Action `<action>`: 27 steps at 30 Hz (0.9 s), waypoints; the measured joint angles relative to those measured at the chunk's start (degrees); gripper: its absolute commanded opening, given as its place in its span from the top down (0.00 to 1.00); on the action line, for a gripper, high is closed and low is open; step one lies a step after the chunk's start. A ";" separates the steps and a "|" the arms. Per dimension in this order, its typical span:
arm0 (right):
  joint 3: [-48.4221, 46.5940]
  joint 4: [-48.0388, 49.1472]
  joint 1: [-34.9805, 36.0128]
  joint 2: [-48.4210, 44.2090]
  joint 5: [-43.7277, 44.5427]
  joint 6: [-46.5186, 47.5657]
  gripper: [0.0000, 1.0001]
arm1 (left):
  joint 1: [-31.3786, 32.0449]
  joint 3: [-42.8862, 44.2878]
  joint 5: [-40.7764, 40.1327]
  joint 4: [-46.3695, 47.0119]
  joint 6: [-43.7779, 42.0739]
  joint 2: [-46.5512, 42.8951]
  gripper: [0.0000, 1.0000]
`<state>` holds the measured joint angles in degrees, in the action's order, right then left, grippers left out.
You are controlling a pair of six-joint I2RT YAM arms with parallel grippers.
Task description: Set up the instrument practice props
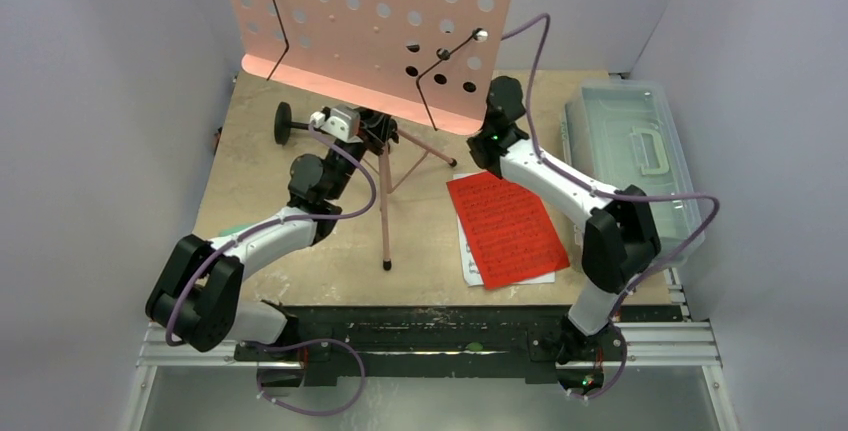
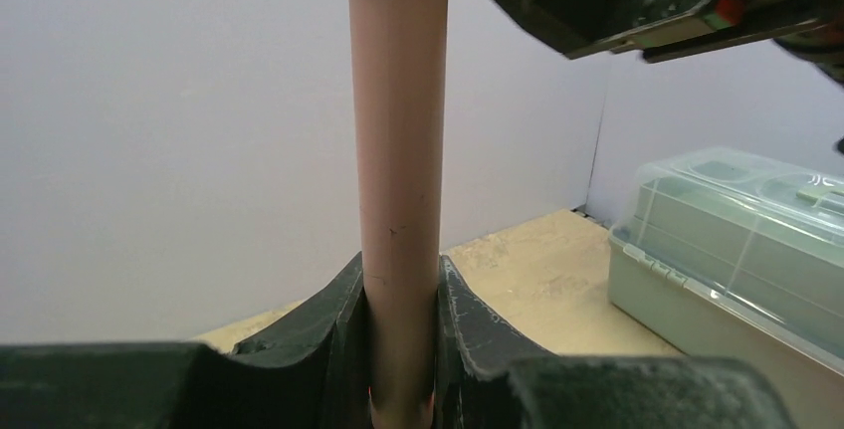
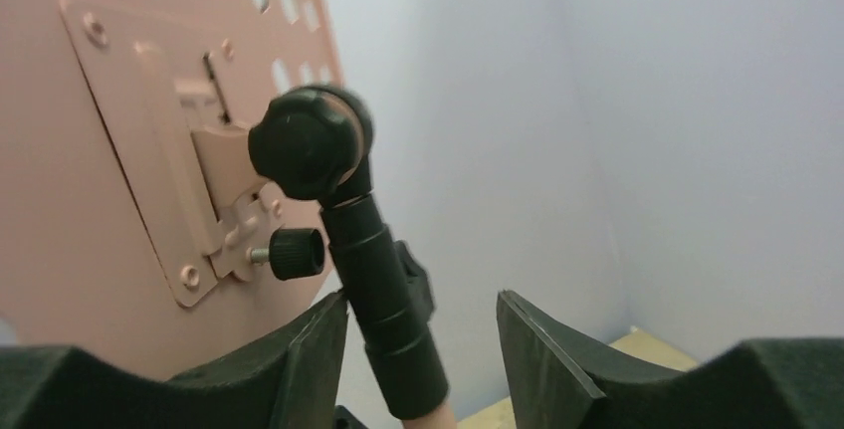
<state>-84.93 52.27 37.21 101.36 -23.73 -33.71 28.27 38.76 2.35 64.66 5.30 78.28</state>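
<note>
- Over the wooden table (image 1: 420, 251), from above: one music stand (image 1: 370, 11), its flat pink desk punched with round holes, two thin legs showing. One red page (image 1: 505, 226) lies on one white page (image 1: 465, 256), just right of the legs. One small black stand (image 1: 283, 123) is at left and one clear plastic box (image 1: 630, 151) at right.
- Left gripper (image 1: 375, 131) sits under the desk and right gripper (image 1: 503, 91) behind it.
- Left wrist: two dark fingers (image 2: 328, 320) clamp the smooth pink pole (image 2: 398, 130).
- Right wrist: the claw is open, with two fingers (image 3: 309, 359) either side of the black collar (image 3: 383, 290), below one round knob (image 3: 304, 145).
</note>
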 measured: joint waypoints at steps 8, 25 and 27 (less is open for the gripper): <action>14.80 -6.08 -8.59 -12.46 3.72 -4.96 0.23 | 0.04 1.05 0.46 -4.55 -0.79 -1.31 1.00; 23.80 -16.68 -6.27 -12.94 -4.52 -12.20 0.26 | 0.04 2.10 0.42 -10.32 -1.42 -3.30 1.00; 23.82 -16.68 -4.85 -12.57 -4.52 -14.29 0.28 | 0.04 2.19 0.42 -10.49 -1.40 -3.30 1.00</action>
<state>-61.10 35.59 32.36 88.79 -28.25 -48.01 28.32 40.95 2.76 54.17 3.90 74.98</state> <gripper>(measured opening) 0.742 0.222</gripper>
